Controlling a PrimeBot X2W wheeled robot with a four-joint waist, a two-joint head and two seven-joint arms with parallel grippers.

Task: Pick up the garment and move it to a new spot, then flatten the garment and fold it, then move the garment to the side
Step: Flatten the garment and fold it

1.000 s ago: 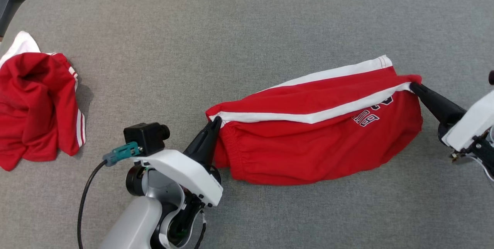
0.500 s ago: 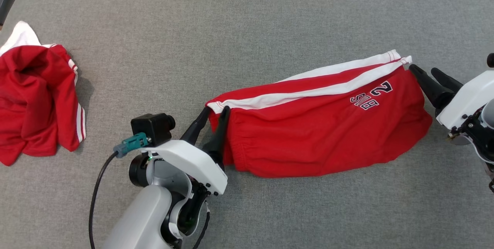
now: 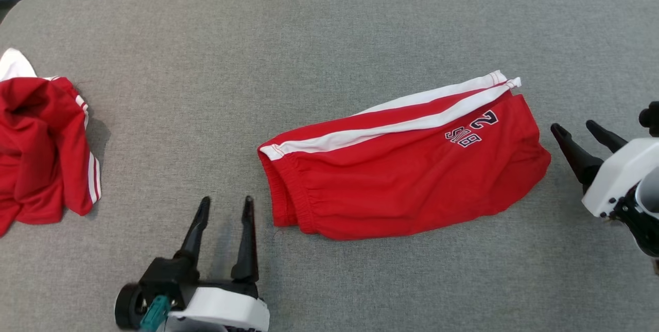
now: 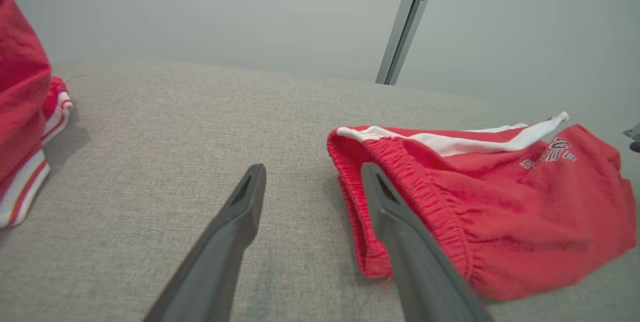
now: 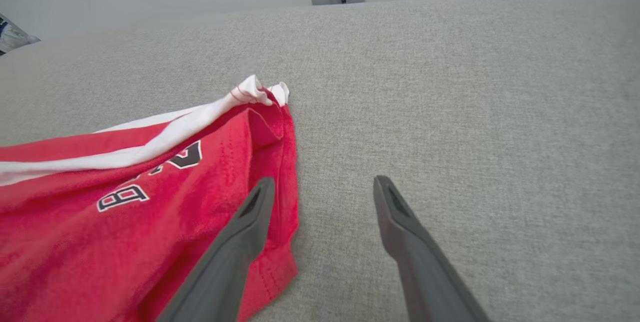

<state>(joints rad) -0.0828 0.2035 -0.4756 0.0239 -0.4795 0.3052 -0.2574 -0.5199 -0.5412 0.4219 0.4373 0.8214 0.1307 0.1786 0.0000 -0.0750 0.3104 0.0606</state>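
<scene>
While both pairs of fingers were spread wide and nothing was held, the left gripper was poised near the elastic waistband of the red shorts, which lay ahead and just to its right, untouched. The right gripper, equally agape and empty, was set just beyond the leg hems at the opposite end, apart from the cloth. Between the two grippers the shorts were laid on the grey padded surface, apparently doubled, white side stripe uppermost. A light, limp, unslippery knit was judged; sagging and creasing would be expected, so hold was best taken at the gathered waistband and the stitched hem corners. Well off to the left gripper's left, a second red garment lay crumpled.
</scene>
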